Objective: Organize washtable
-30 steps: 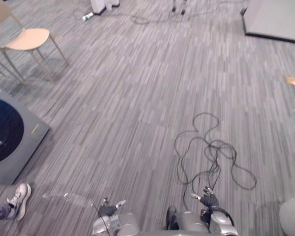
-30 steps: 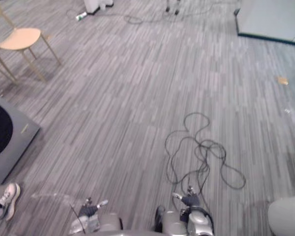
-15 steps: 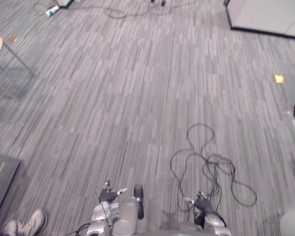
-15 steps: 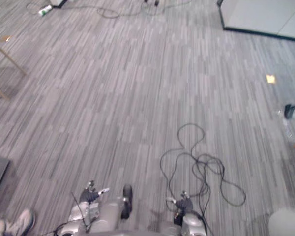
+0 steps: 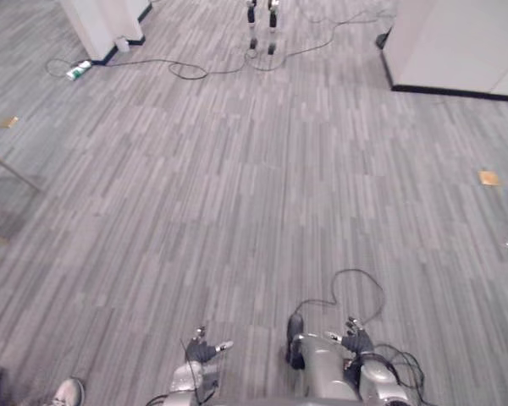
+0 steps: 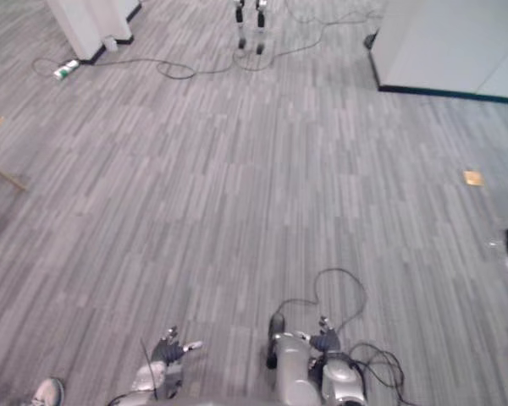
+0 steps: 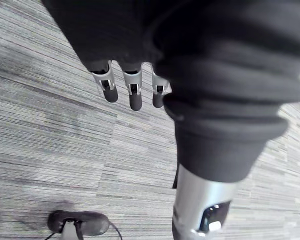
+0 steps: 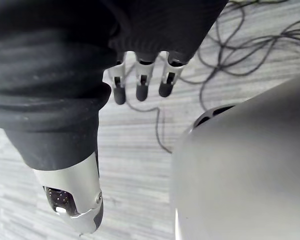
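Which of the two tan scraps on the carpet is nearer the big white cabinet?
The scrap on the right, lying out from the white cabinet. The other scrap is far off on the left.

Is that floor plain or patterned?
Patterned: the floor has narrow light and dark grey streaks, clearest in the left eye view.

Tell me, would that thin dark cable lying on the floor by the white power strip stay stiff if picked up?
Probably floppy: the cable lies in loose curves on the carpet. It looks thin, so likely light. It seems to run to the power strip, so lifting it might tug that along.
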Controlling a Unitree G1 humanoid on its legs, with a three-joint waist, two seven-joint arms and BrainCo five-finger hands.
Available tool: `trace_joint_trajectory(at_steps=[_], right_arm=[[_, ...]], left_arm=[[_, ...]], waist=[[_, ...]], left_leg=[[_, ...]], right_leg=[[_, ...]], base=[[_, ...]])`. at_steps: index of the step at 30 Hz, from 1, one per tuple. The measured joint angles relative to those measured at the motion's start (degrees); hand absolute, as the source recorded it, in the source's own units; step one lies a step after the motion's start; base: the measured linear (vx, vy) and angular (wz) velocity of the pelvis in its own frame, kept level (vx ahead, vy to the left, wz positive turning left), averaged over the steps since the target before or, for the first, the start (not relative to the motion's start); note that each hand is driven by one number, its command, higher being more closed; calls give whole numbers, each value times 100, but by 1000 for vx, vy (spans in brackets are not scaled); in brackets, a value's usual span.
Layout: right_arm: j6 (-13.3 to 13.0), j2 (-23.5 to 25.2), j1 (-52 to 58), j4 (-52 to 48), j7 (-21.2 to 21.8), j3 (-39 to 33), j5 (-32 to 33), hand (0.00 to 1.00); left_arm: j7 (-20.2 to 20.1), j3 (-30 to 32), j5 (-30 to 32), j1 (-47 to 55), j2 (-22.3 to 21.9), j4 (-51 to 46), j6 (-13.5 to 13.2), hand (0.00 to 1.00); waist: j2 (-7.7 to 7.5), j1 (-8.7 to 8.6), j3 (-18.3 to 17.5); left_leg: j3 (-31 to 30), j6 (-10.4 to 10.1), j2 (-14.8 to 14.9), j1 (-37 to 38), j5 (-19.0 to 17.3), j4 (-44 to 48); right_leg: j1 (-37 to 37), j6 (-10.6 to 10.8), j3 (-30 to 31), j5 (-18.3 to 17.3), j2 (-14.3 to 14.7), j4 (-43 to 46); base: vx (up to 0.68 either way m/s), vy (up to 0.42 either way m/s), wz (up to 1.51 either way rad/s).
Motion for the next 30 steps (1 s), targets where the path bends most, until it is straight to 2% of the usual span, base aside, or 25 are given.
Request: trace_joint_trajectory(at_steps=[1,2,3,4,5,7,9,11,12,13,14,15,16,17,18,19,20,21,23,25,26,27,28,29,30], right_arm=[[9,-23,81,-95,-1,18,8,0],[9,20,122,-160,-7,19,18,0],[0,118,163,-165,-9,27,68,0],[-2,160,184,-155,-7,28,84,0],[4,219,209,-134,0,29,153,0],[13,228,173,-67,3,28,175,0],[33,214,135,91,1,23,174,0],[39,160,160,156,-10,63,171,0],[37,140,161,197,-15,110,170,0],[43,178,165,363,-18,151,168,0],[55,178,166,415,-12,178,159,0],[51,183,153,417,-8,192,148,0],[52,230,167,431,9,185,97,0],[56,261,165,489,11,129,29,0],[67,275,124,523,9,103,-24,0],[56,263,114,511,11,103,-52,0],[55,217,76,487,38,123,-69,0],[43,148,76,375,74,164,-85,0],[-12,75,67,260,131,297,-128,0],[-27,48,33,190,137,350,-189,0],[-30,62,49,104,139,336,-200,0],[-51,60,35,66,136,343,-211,0],[-68,75,39,66,138,349,-211,0],[-78,101,97,69,145,344,-189,0],[-80,76,101,67,141,302,-176,0]], left_arm=[[3,200,-3,72,-87,-47,-1,0],[-1,316,-1,87,-73,-114,1,0],[-7,357,-1,90,-14,-200,-3,0],[-9,349,-2,88,20,-224,-7,0],[-12,374,-3,90,49,-296,-22,0],[-12,378,-4,81,72,-367,-73,0],[-7,379,-3,122,131,-353,-99,0],[4,390,-48,199,111,-334,-103,0],[4,400,-118,205,110,-347,-123,0],[2,401,-145,150,174,-346,-124,0],[0,389,-141,139,220,-282,-114,0],[-10,409,-143,122,255,-242,-107,0],[-6,445,-171,98,338,-213,-96,0],[-5,444,-170,86,400,-183,-88,0],[-6,435,-168,82,444,-128,-72,0],[-6,422,-168,67,470,-71,-42,0],[-3,401,-162,63,470,45,18,0],[-4,340,-155,108,437,143,40,0],[-10,226,-156,110,440,216,64,0],[-18,130,-154,59,433,216,69,0],[-26,121,-136,63,411,213,77,0],[-21,98,-103,94,405,213,78,0],[-17,100,-97,112,425,214,86,0],[-14,114,-43,151,450,217,106,0],[-16,190,-40,169,372,263,121,0]], waist=[[37,33,47],[99,42,64],[-49,115,92],[-98,155,79],[-174,213,52],[-171,333,54],[-163,401,61],[-38,544,50],[-31,585,49],[-171,648,0],[-341,599,-93],[-426,568,-95],[-606,564,-103],[-723,524,-98],[-769,428,-61],[-795,375,-41],[-759,327,0],[-630,300,47],[-486,257,70],[-492,165,76],[-488,94,79],[-513,7,81],[-557,-9,97],[-619,-13,78],[-593,-4,-5]], left_leg=[[68,-91,282,-399,508,1035],[241,26,552,-773,308,2024],[455,109,602,-1121,44,2420],[582,151,583,-1295,-71,2408],[837,319,509,-1697,-238,2093],[1049,439,298,-2155,-312,801],[983,213,-109,-2261,-63,-1709],[967,-57,-67,-2553,176,-2864],[1000,60,-31,-2651,292,-2827],[1048,429,-170,-2623,849,-2542],[970,958,-375,-2569,1244,-2583],[965,1091,-478,-2519,1335,-2570],[1005,1185,-698,-2326,1175,-2541],[1011,1231,-882,-2053,861,-2442],[959,1285,-978,-1805,603,-2371],[921,1299,-1034,-1570,445,-2371],[863,1309,-1111,-994,195,-2489],[840,1300,-1098,-343,31,-2773],[782,1315,-1025,354,-6,-3204],[656,1315,-945,648,-7,-3386],[648,1262,-891,803,-38,-3453],[607,1058,-849,1014,-171,-3508],[583,920,-863,1123,-268,-3533],[487,735,-888,1456,-582,-3554],[327,608,-787,1678,-789,-3496]], right_leg=[[361,-150,44,-131,201,-163],[848,-310,120,-311,383,-325],[1296,-365,244,-475,429,-491],[1495,-381,298,-521,429,-624],[1843,-320,438,-563,422,-911],[2218,-90,575,-598,365,-1200],[2641,196,671,-692,249,-1447],[3035,461,896,-846,308,-1776],[3164,570,902,-912,302,-1843],[3398,894,998,-1004,82,-1860],[3320,1106,1053,-1092,-146,-1462],[3192,1201,1075,-1126,-260,-1076],[2827,1291,1205,-1096,-479,-41],[2368,1824,1364,-719,-604,1309],[2036,2092,1490,-129,-663,2323],[1835,2033,1499,-92,-733,2983],[1529,1705,1172,-264,-944,3880],[1266,1140,783,-604,-1040,4164],[754,791,316,-1064,-994,3700],[163,675,-30,-1154,-825,2547],[-68,714,-56,-920,-666,1383],[-136,712,-43,-391,-515,157],[-135,700,-10,-135,-501,-330],[-153,652,152,352,-515,-648],[-275,420,331,819,-423,9]], base=[[631,-109,-22],[607,-69,-39],[573,-59,-42],[528,-78,-47],[620,-57,-50],[519,-3,-55],[490,123,-57],[618,269,-64],[654,359,-61],[731,390,-31],[870,469,-18],[881,449,2],[692,354,14],[814,395,31],[533,252,41],[663,270,35],[524,195,13],[765,273,1],[650,146,14],[575,23,50],[620,-44,68],[639,-66,70],[664,-106,77],[692,-119,77],[688,-128,68]])
